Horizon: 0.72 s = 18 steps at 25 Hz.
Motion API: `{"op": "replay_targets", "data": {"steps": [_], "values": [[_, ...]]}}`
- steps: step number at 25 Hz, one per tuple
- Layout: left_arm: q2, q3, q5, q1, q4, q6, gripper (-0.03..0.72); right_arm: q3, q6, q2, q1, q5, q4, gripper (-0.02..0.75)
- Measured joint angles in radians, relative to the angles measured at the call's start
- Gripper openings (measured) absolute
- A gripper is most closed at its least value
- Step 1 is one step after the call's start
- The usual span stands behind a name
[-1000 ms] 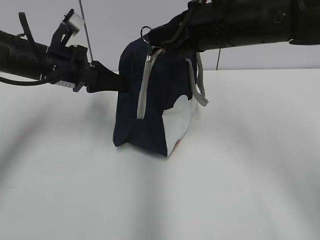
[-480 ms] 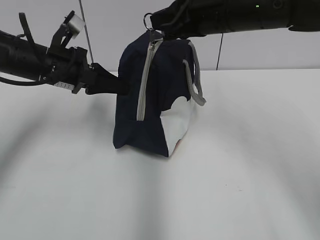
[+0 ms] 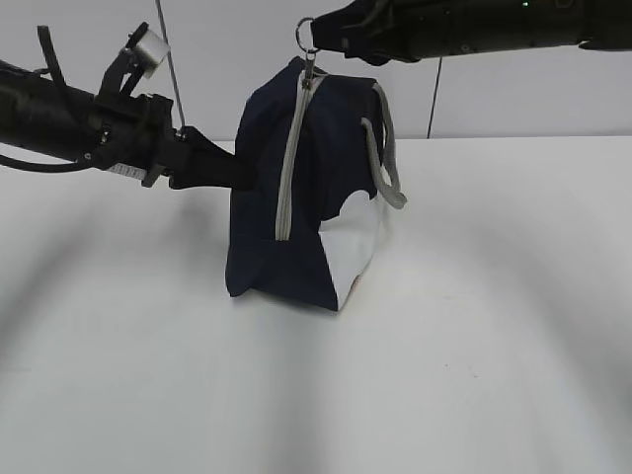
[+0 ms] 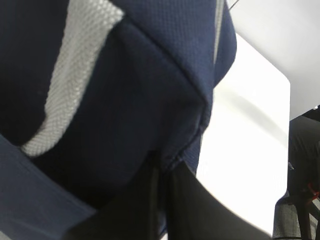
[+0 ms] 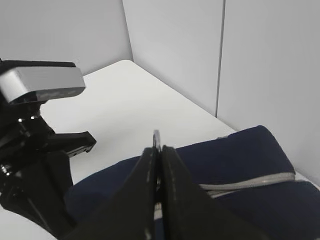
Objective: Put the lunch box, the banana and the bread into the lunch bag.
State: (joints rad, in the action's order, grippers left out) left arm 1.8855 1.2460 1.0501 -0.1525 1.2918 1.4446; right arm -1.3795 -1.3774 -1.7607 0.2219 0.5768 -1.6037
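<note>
Bag (image 3: 306, 197) stands at frame center on the white table (image 3: 474, 346), zipper (image 3: 288, 168) only partly closed. Right gripper (image 3: 321, 44), upper center, is clenched on the ring pull (image 3: 305, 30). Left gripper (image 3: 237, 170), center left, pinches the bag's fabric.

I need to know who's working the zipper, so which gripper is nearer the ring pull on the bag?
Right. The right gripper is shut on the ring pull at the bag's top; the left gripper pinches the bag's side fabric, lower down.
</note>
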Motion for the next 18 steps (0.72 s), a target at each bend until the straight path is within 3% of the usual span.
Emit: {"op": "replay_targets", "data": {"steps": [11,18], "values": [[0.0,0.0,-0.003,0.0,-0.001,0.0,0.003,-0.093,-0.009,-0.092,-0.004,-0.03,-0.001,-0.016],[0.0,0.0,-0.015,0.0,-0.002,-0.003,0.003,-0.107,-0.031,-0.09,-0.005,0.033,-0.001,-0.016]]}}
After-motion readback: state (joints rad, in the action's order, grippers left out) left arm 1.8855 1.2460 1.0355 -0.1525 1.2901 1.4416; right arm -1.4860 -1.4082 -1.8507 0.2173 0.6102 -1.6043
